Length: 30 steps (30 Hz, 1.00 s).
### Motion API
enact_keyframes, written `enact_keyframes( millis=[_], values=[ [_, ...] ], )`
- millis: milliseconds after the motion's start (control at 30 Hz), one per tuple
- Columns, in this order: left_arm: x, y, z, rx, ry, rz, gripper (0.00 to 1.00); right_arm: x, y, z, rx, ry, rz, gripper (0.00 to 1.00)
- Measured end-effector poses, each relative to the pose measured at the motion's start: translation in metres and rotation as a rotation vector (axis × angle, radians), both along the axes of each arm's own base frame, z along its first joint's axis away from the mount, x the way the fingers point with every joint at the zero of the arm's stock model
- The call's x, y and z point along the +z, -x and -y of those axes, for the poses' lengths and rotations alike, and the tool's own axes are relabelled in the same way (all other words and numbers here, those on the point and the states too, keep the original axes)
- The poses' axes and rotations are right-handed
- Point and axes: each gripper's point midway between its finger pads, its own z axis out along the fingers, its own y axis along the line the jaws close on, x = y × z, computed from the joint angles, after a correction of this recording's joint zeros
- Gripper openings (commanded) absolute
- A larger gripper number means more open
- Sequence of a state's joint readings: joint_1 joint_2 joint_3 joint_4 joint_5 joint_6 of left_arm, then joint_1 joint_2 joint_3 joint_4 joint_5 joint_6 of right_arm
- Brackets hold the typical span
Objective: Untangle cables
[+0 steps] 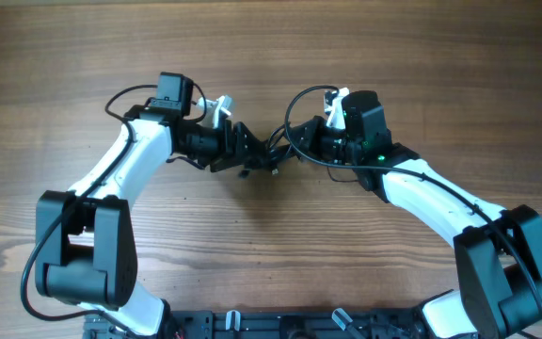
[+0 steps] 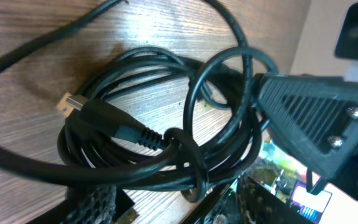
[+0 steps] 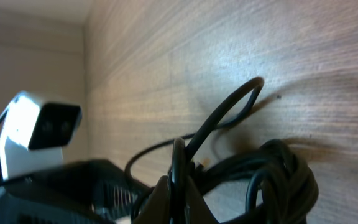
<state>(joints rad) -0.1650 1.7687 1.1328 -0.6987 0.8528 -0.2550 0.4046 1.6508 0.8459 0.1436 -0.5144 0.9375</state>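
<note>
White arms (image 1: 119,162), black joints (image 1: 83,250)

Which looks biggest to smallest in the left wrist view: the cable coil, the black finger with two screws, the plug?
1. cable coil
2. black finger with two screws, likely enlarged by nearness to the camera
3. plug

No text, label, brand or number can be read (in any view); none legible.

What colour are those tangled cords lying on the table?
The cables are black, seen best in the left wrist view.
</note>
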Motion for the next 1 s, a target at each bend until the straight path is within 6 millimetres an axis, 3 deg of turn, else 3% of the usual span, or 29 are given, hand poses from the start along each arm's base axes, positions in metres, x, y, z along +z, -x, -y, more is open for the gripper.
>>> enact_keyframes(
  millis=[67,100,133,400,533,667,800,900,1000],
  values=[
    [-0.003,0.0,0.004,-0.007,-0.015,0.002,0.19,0.0,-0.004,0.003,-0.028,0.009,0.005,0.04],
    [-0.006,0.001,0.007,-0.011,-0.013,-0.007,0.07,-0.001,-0.005,0.004,-0.038,0.014,0.006,0.04],
    [-0.009,0.001,0.009,-0.016,-0.013,-0.014,0.04,-0.001,-0.006,0.004,-0.041,0.017,0.007,0.04],
    [-0.026,0.004,0.019,-0.03,0.043,-0.089,0.04,-0.008,-0.02,0.018,-0.126,0.129,0.077,0.04],
    [-0.031,0.003,0.02,-0.034,0.036,-0.093,0.04,-0.014,-0.026,0.004,-0.071,0.214,0.212,0.04],
    [-0.037,0.001,0.023,-0.045,-0.009,-0.064,0.04,-0.014,-0.041,-0.012,-0.041,0.192,0.333,0.04],
    [-0.04,0.001,0.026,-0.052,-0.039,-0.059,0.04,0.009,-0.043,-0.03,0.022,0.055,0.43,0.04],
    [-0.044,-0.003,0.028,-0.043,-0.036,-0.075,0.04,0.026,-0.045,-0.023,0.06,-0.099,0.44,0.04],
    [-0.042,-0.009,0.034,-0.049,-0.019,-0.059,0.04,0.069,-0.033,-0.013,0.221,-0.292,0.547,0.04]
  ],
)
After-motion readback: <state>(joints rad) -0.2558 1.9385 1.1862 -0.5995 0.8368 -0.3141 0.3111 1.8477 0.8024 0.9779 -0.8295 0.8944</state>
